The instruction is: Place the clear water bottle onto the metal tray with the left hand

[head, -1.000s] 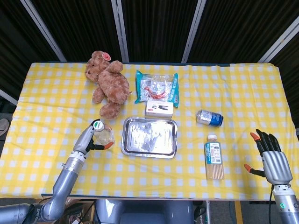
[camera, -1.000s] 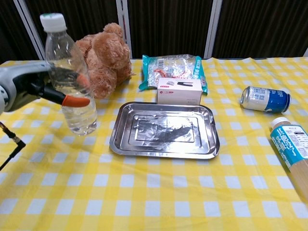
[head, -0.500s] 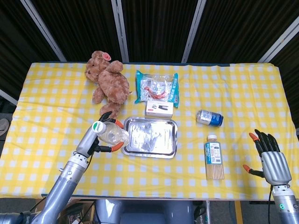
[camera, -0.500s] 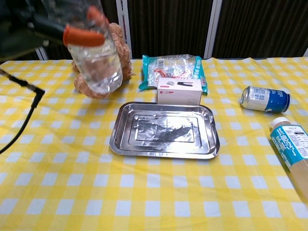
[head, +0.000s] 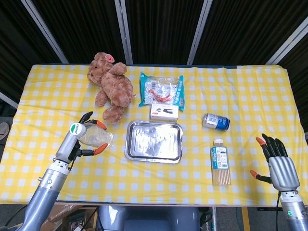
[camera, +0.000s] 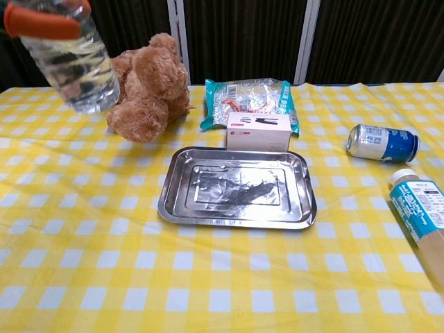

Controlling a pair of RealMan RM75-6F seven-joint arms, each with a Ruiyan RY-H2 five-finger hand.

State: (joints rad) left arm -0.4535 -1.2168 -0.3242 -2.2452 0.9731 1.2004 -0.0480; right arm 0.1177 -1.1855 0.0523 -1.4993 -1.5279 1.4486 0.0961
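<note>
On bottle (head: pixel 91 137), illegible green cap label

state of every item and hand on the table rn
water bottle: capped, held off the table
left hand: grips the bottle
right hand: holds nothing, fingers apart
tray: bare
can: lying on its side
labelled bottle: lying down, capped
snack bag: lying flat

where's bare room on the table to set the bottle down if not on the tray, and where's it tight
Bare cloth runs along the near edge in front of the metal tray, and the whole left side below the teddy bear. The tray's inside is bare too. It is tight behind the tray, where the white box and snack bag sit close.
</note>
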